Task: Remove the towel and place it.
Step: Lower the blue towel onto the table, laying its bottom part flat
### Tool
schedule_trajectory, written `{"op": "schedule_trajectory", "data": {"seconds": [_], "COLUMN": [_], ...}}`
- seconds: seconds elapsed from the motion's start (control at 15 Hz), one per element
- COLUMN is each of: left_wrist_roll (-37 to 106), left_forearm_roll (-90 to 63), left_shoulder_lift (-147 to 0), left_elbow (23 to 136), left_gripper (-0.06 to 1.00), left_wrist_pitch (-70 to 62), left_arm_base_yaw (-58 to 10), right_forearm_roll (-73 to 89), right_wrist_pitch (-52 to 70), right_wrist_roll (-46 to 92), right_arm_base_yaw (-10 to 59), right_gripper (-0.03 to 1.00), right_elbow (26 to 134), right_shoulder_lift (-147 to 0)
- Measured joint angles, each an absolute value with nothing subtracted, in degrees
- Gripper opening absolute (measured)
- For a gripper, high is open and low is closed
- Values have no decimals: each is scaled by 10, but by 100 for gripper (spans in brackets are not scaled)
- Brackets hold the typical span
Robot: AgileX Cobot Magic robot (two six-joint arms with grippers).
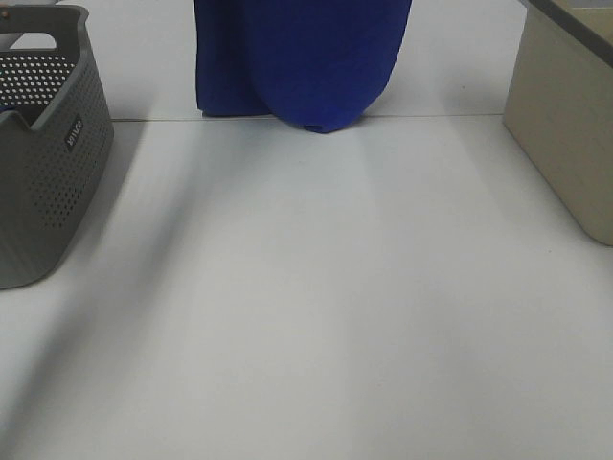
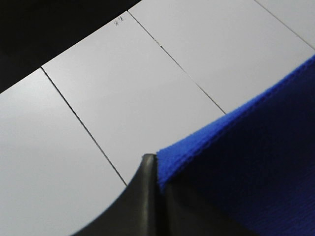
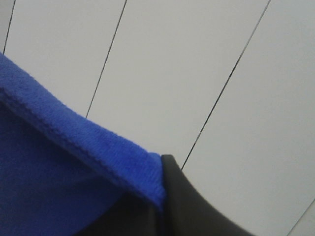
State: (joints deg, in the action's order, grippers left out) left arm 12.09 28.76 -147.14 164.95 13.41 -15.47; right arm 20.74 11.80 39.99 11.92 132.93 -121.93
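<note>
Left pincer (image 2: 156,169) and right pincer (image 3: 163,177) each clamp the towel (image 1: 297,57) (hanging near the basket (image 1: 57,192)).

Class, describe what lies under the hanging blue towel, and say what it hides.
Under the towel only bare white table shows, crossed by a thin seam. The stretch of table and anything else behind the cloth is covered.

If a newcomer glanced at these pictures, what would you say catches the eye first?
The deep blue towel hangs at the top middle of the exterior high view, above the white table. In the wrist views the left end effector and the right end effector are each shut on its edge. A grey perforated basket stands at the left edge, a beige box at the right.
</note>
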Motion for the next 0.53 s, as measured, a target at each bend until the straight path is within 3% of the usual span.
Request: {"op": "schedule_trajectory", "data": {"seconds": [0.53], "left_wrist_roll": [121], "left_forearm_roll": [290], "left_shoulder_lift": [-1471], "left_elbow": [1650], "left_gripper": [0], "left_wrist_pitch": [90], "left_arm_base_yaw": [-155], "right_forearm_roll": [199], "right_wrist_pitch": [151], "right_wrist_roll": [405], "right_arm_base_yaw": [119], "right_gripper": [2], "right_elbow": [1329], "right_shoulder_lift": [-1219]}}
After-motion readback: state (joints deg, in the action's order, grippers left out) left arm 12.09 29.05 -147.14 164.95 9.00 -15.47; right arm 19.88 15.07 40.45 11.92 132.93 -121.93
